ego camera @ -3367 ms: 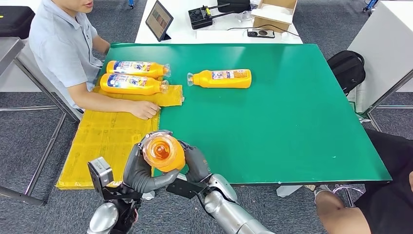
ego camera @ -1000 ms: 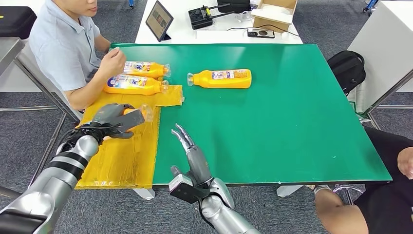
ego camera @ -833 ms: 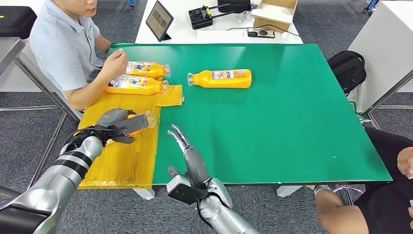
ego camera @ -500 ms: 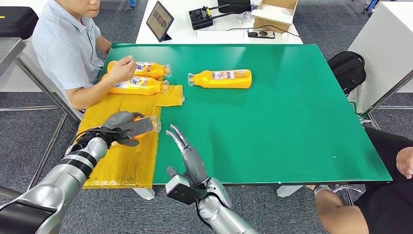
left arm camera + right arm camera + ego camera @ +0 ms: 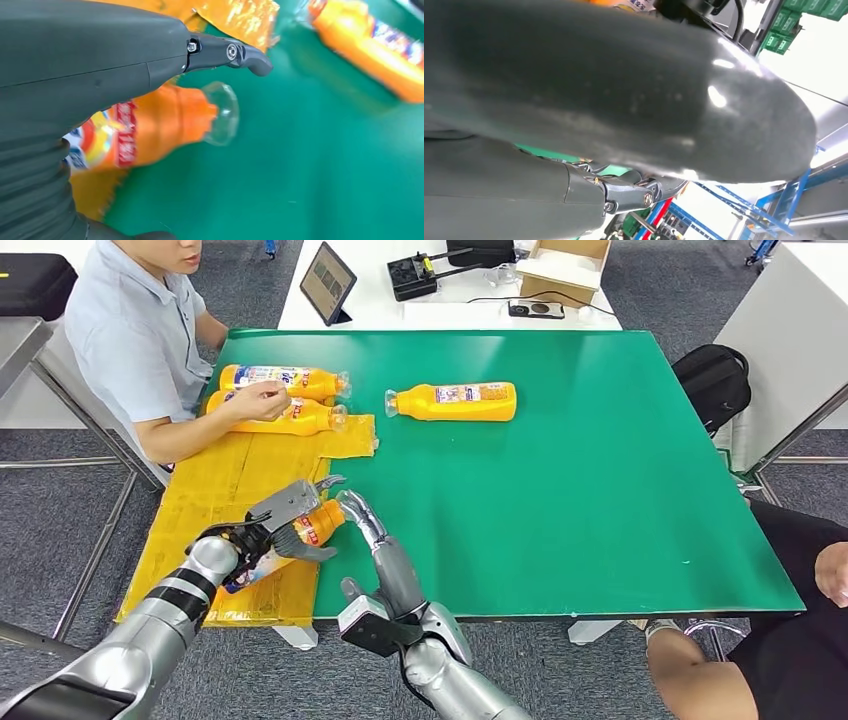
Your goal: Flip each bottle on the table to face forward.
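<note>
My left hand [image 5: 283, 513] is open around an orange bottle [image 5: 320, 526] with a red and white label, lying tilted over the right edge of the yellow sheet [image 5: 225, 485]. In the left wrist view the bottle [image 5: 150, 125] ends in a clear cap [image 5: 222, 120] over the green table. My right hand [image 5: 378, 548] stands open, fingers straight, its tips right beside the bottle's neck. A second orange bottle [image 5: 455, 400] lies alone on the green table [image 5: 560, 500], cap to the left. Two more bottles [image 5: 285, 380] [image 5: 300, 418] lie at the far left.
A person in a grey shirt [image 5: 130, 330] sits at the table's left, one hand [image 5: 258, 400] on the two far bottles. A white table behind carries a tablet [image 5: 326, 280] and a cardboard box [image 5: 563, 265]. Another person's arm [image 5: 690, 670] is at the near right.
My left hand has lowered the bottle beside my right hand's fingertips. The person's hand has come down onto the two far bottles.
</note>
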{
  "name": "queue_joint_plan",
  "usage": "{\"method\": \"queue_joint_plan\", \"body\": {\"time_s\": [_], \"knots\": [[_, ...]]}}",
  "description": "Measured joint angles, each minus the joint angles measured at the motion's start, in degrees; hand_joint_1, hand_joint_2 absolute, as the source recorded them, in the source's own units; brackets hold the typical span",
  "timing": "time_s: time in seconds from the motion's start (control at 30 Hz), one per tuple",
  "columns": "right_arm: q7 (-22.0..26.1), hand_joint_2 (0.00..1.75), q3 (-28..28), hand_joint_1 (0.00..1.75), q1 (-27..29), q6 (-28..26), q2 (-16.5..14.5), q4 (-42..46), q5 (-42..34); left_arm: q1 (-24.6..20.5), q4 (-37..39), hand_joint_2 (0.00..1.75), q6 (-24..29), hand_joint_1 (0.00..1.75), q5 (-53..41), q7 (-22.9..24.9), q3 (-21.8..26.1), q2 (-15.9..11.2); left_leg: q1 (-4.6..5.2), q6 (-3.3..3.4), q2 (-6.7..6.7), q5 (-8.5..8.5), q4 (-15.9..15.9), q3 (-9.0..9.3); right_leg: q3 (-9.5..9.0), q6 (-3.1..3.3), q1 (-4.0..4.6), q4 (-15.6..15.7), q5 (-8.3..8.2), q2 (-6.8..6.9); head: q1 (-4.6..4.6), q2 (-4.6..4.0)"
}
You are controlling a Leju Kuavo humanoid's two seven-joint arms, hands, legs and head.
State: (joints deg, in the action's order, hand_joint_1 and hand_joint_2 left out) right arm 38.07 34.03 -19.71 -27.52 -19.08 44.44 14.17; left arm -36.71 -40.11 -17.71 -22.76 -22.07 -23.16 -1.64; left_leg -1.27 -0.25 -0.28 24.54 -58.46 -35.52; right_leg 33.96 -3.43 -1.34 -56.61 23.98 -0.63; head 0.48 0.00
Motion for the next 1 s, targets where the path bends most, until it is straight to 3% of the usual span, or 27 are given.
{"method": "queue_joint_plan", "body": {"time_s": [0.13,0.4,0.63,0.77,1.0], "knots": [[0.0,0.0,0.3,0.0,0.0,-0.6,0.2,0.0,-0.6,2.2,-4.4,1.75,3.8,0.0,3.8,-0.3,1.1,0.8,0.0,0.0,0.0,0.0,0.0,0.0,-0.01,0.0,0.0,0.0,0.0,0.0,0.0,0.0],[0.0,0.0,0.7,0.0,0.0,-0.7,0.5,0.0,-0.5,7.0,-16.7,1.75,18.3,0.0,5.0,-1.9,5.3,3.3,0.0,0.0,0.0,0.01,0.0,-0.02,0.01,0.0,0.0,0.0,0.0,0.0,-0.01,0.0],[0.0,0.0,1.3,0.0,0.6,-3.6,0.7,2.0,-1.9,9.4,-24.3,1.75,22.1,0.0,10.8,-3.9,9.8,5.7,0.0,0.0,-0.01,0.0,0.0,-0.02,0.01,0.0,0.0,0.0,0.0,0.0,-0.01,0.0],[0.0,1.75,1.5,0.0,3.9,-11.0,2.0,12.3,-2.2,12.2,-29.7,1.75,22.3,0.0,19.4,-3.4,12.1,7.3,0.01,0.0,0.0,0.02,0.0,-0.02,0.03,0.0,-0.01,0.0,0.0,0.0,-0.01,0.0],[0.0,1.75,-4.7,0.0,14.7,-12.5,3.6,38.9,12.3,19.4,-38.5,1.75,26.0,0.0,25.9,-1.5,14.3,9.0,0.01,-0.01,-0.03,0.1,0.0,-0.08,0.07,0.02,0.0,0.0,0.05,0.01,-0.01,0.0]]}}
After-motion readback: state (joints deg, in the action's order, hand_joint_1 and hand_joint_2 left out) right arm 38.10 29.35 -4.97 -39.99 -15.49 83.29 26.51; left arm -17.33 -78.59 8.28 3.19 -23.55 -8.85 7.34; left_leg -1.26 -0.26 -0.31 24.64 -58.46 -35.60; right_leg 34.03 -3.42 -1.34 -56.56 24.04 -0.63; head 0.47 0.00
